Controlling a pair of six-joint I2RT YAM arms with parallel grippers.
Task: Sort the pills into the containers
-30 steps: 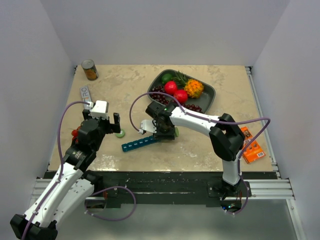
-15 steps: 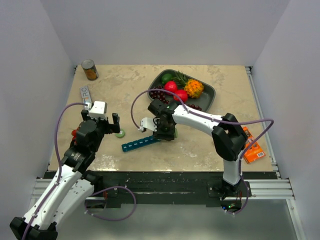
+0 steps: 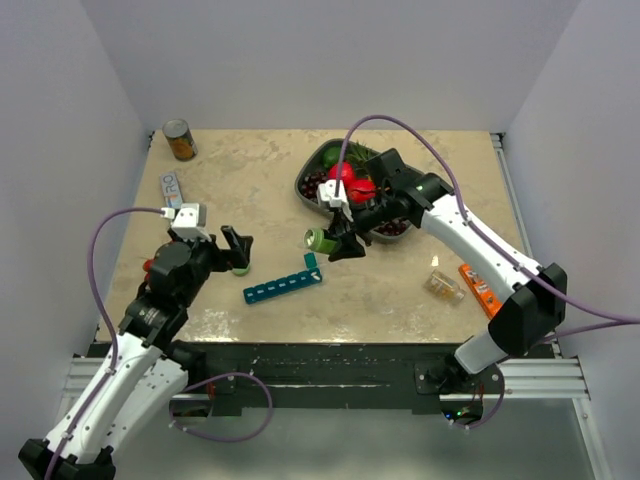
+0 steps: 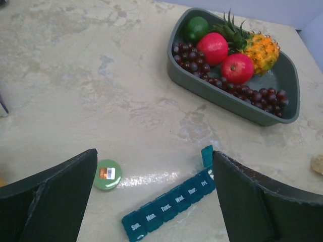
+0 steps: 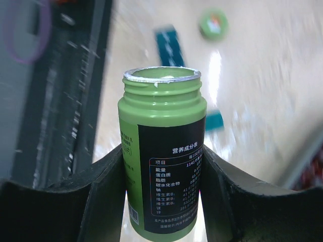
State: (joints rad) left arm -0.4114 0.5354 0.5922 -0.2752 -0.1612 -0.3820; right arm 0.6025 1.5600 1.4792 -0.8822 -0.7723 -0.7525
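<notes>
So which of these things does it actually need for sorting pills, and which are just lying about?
Needed: teal plastic pill-organizer strip, open green plastic pill bottle, round green cap.
Lying about: dark grey oval fruit tray, tin can, orange packet.

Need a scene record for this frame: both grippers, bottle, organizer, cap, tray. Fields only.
left gripper: open, empty, over the table above the cap and strip
right gripper: shut on green plastic pill bottle
bottle: uncapped, tipped sideways, near the strip's open end
teal-blue plastic pill-organizer strip: flat on table, one end lid raised, other lids down
round green bottle cap: on table, beside strip, not touching
dark grey oval fruit tray: holds fruit, beyond the strip
</notes>
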